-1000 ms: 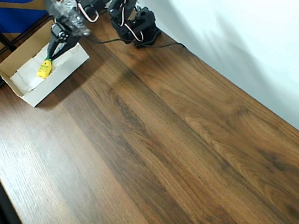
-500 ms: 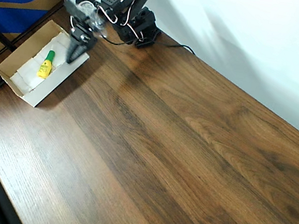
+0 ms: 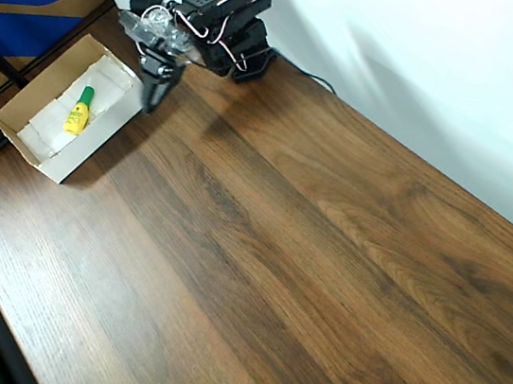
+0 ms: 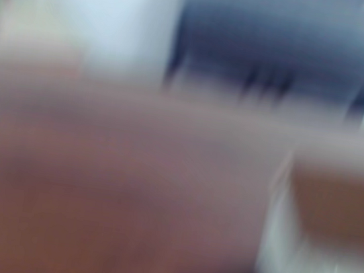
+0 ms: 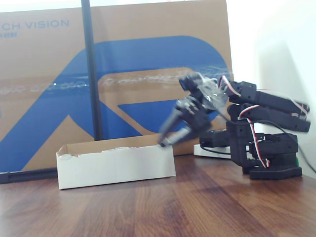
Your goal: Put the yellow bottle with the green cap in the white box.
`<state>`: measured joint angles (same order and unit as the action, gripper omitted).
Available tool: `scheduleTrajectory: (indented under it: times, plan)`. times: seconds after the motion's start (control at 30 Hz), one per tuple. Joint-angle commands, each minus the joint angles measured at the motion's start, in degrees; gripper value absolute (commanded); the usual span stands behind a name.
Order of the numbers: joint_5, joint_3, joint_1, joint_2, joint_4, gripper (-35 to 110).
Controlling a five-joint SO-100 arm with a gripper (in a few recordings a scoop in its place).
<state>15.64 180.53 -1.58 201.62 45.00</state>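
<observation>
Since the earlier frame the jaws [image 3: 152, 101] have drawn back out of the white box [image 3: 22, 132] and now hang past its right rim over the bare desk [image 3: 301, 284], while the yellow bottle with the green cap [image 3: 78, 113] lies where it was let go, on the box's white floor, cap pointing toward one o'clock. The jaws carry nothing; their tips look nearly together overhead, but motion blur in the fixed view [image 5: 168, 139] leaves me unable to tell for certain.

On the far left of the fixed view, the cardboard sheet [image 5: 44, 74] bears blue letters reading "CH VISION", cut off at the edge, above a broad blue shape. The bottle's small label is too tiny to read.

The desk is dark brown wood-grain laminate, smooth, with a white wall [image 3: 445, 75] behind it at twelve o'clock. The box is shallow cardboard, white outside with tan, ragged upper edges. The wrist view is smeared; only brown desk, a pale box corner [image 4: 312, 223] and a large dark blue-grey shape against a pale background register.
</observation>
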Motion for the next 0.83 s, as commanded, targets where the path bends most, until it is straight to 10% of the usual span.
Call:
scheduleTrajectory:
  times: [0.0, 0.8]
  plan:
    - [0.9, 0.3, -0.3, 3.2, 9.2, 0]
    - [-2.4, 0.3, 0.6, 3.1, 28.6, 0]
